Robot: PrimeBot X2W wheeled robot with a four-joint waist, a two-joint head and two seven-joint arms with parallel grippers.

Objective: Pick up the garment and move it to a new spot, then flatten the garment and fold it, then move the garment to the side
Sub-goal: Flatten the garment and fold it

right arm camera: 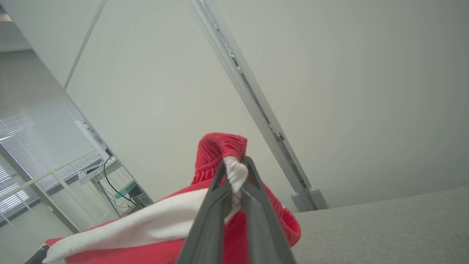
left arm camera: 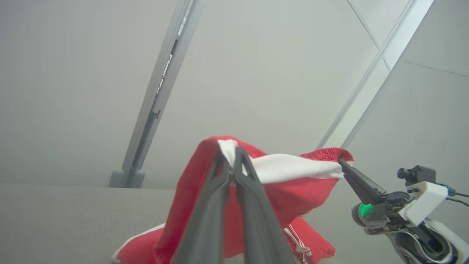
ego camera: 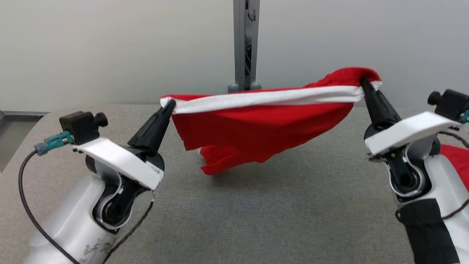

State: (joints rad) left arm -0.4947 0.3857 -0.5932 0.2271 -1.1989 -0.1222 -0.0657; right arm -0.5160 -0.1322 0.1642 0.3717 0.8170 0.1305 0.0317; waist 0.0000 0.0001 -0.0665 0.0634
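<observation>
Pincer status: the left pincer (ego camera: 169, 106) is fully closed on one end of the white band (ego camera: 267, 97) of the garment (ego camera: 253, 128). The right pincer (ego camera: 364, 82) is closed on the opposite end, where the band meets the ribbed red waistband. Each wrist view shows cloth nipped between the fingertips, with no gap visible.

Garment position: the red garment hangs in the air between the two pincers. In the head view the band runs nearly taut from 9 o'clock to 2 o'clock, with the right end higher. The body of the cloth sags below the band, and its lowest fold hangs toward 7 o'clock, close to the desk (ego camera: 256, 205). Whether that fold touches the desk cannot be told.

Surroundings: a grey post (ego camera: 246, 44) stands at 12 o'clock beyond the desk's far edge.

Step in hand, as judged: carrying the garment to its new spot, ahead of flattening.

Next move calls for:
- lowering both pincers together while keeping the band taut;
- levelling the right end with the left;
- letting the hanging cloth land first, then drawing the band away from it so the fabric spreads without bunching;
- opening the pincers only once the band lies on the desk.
</observation>
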